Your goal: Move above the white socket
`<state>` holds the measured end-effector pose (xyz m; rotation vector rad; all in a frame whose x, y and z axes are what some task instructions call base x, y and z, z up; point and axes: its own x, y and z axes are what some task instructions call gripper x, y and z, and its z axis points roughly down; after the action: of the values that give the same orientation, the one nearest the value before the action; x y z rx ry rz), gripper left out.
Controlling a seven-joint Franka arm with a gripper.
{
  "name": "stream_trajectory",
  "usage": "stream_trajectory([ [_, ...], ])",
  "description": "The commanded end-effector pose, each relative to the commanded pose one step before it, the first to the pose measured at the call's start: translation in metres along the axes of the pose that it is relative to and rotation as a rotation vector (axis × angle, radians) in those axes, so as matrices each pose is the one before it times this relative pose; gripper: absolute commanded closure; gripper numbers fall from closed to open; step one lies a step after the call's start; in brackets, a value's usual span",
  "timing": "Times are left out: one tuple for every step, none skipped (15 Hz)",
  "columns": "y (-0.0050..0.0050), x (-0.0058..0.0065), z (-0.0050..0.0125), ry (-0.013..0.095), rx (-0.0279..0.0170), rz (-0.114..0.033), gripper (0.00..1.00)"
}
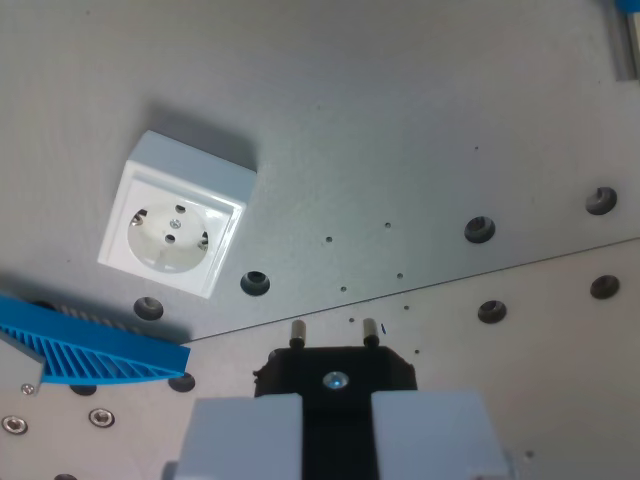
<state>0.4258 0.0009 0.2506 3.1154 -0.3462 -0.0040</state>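
The white socket (178,222) is a square box with a round recess and two holes, sitting on the grey metal plate (400,140) at the wrist view's left. My gripper (336,420) is at the bottom centre, shut on a black plug (335,372) whose two metal pins (370,331) point away from the camera. The plug is to the right of the socket and below it in the picture, well apart from it.
A blue ribbed plastic part (90,345) lies at the lower left, just below the socket. Several round holes (480,229) and a seam between two plates cross the surface. A blue-and-grey object (626,40) shows at the top right corner.
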Motion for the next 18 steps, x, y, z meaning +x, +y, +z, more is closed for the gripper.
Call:
stream_trajectory([
  [0.00002,-0.00003,-0.00027,0.001,0.00015,0.0003,1.0],
  [0.0,0.0,0.0,0.0003,0.0001,-0.0005,1.0],
  [-0.00001,0.0,0.00001,-0.0005,-0.00003,-0.001,1.0],
  [-0.00002,-0.00001,0.00004,0.0001,0.00014,-0.0015,1.0],
  [-0.00005,-0.00003,0.00008,0.0001,-0.00008,-0.0032,1.0],
  [-0.00008,-0.00005,0.00014,0.0002,0.00002,-0.0045,1.0],
  [-0.00013,-0.00007,0.00022,0.0005,0.0002,-0.0063,1.0],
  [-0.00019,-0.0001,0.00033,0.0002,0.00009,-0.0085,1.0],
  [-0.00026,-0.00014,0.00045,0.0003,0.0,-0.0106,1.0],
  [-0.00034,-0.00019,0.0006,0.0005,0.0004,-0.0124,1.0],
  [-0.00042,-0.00023,0.00076,0.0014,0.00034,-0.0138,1.0],
  [-0.0005,-0.00028,0.00093,0.002,0.00049,-0.0147,1.0],
  [-0.00056,-0.00032,0.00111,0.0029,0.0006,-0.015,1.0],
  [-0.00063,-0.00037,0.00129,0.0037,0.00067,-0.0146,1.0],
  [-0.00072,-0.00042,0.00149,0.004,0.00083,-0.0181,1.0],
  [-0.00064,-0.00037,0.00138,0.0049,0.00097,-0.016,1.0],
  [-0.00072,-0.00041,0.00157,0.0052,0.00076,-0.0167,1.0],
  [-0.00081,-0.00045,0.00179,0.0051,0.00079,-0.0166,1.0],
])
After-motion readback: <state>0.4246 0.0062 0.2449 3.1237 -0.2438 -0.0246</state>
